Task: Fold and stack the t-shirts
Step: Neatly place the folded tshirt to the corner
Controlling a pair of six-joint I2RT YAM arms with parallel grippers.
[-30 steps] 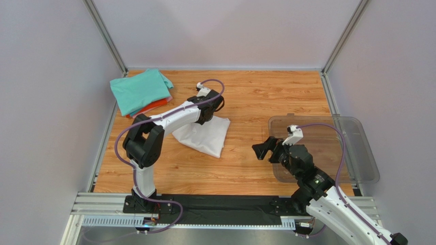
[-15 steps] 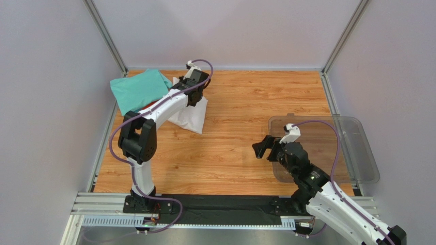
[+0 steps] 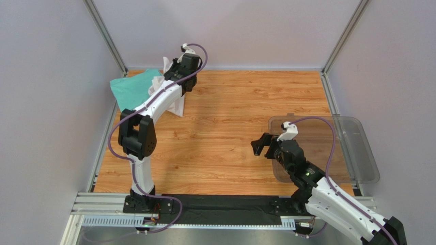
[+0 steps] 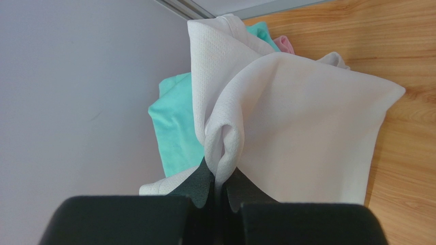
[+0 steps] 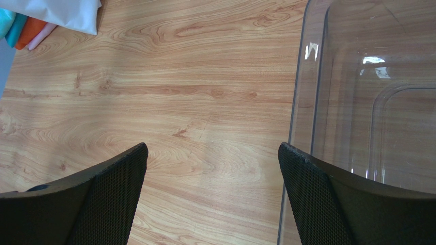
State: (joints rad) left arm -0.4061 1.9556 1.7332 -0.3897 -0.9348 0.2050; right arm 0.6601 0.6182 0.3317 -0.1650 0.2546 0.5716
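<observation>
Wood-grain tabletop (image 3: 245,97) fills the middle of the top view. At the right of that frame sits the clear plastic bin (image 3: 364,153); only the wood shows through its floor. At the upper left lies the stack of t-shirts, with the teal t-shirt (image 3: 132,89) on top and slivers of an orange-red t-shirt (image 5: 30,31) and a pink t-shirt (image 4: 283,44) at its edge. The white t-shirt (image 4: 307,127) hangs at the stack's right edge, bunched into a fold that the left gripper (image 4: 220,189) pinches with its jaws closed tight on the cloth. The right gripper (image 5: 211,153) hovers spread wide beside the bin's left rim, holding nothing. A second ago the white t-shirt lay lower, toward the table's middle left; now it is lifted up by the bunched fold. The right gripper has barely shifted.
</observation>
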